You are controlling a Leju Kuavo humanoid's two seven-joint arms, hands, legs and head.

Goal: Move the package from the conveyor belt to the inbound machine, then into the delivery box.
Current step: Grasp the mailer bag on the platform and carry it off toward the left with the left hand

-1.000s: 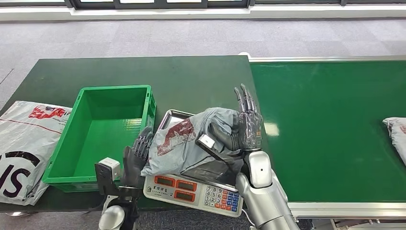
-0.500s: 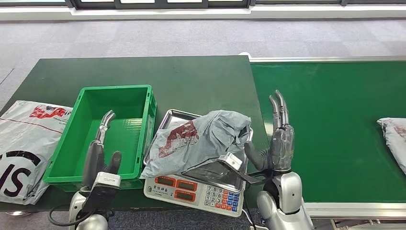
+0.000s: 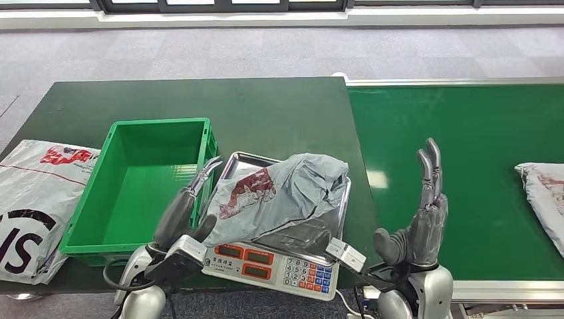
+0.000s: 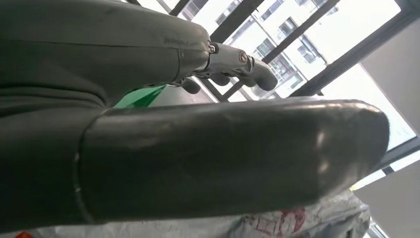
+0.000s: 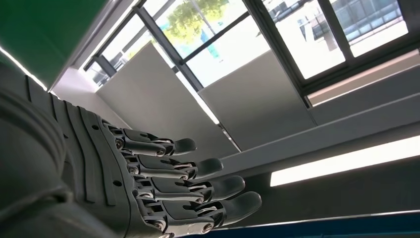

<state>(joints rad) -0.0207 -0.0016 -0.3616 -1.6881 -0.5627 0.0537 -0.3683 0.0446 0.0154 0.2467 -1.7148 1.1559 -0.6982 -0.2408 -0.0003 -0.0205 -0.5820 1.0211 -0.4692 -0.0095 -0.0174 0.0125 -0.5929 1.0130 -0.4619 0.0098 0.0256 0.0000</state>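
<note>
A crumpled grey package (image 3: 282, 196) with a red print lies on the steel tray of the weighing scale (image 3: 273, 264). My left hand (image 3: 185, 212) is beside the package's left end, fingers stretched out toward the green delivery box (image 3: 143, 186), holding nothing. In the left wrist view the left hand's thumb (image 4: 223, 153) hovers just above the package (image 4: 307, 224). My right hand (image 3: 420, 222) stands open and upright over the conveyor belt (image 3: 465, 153), well apart from the package; its spread fingers (image 5: 188, 183) hold nothing.
A second grey package (image 3: 542, 199) lies on the belt at the right edge. A large white printed bag (image 3: 33, 199) lies on the dark table left of the green box. The scale's keypad faces the table's front edge.
My right hand let go of the package and drew back to the right over the belt. My left hand rose and moved in beside the package. The far package rode left on the belt.
</note>
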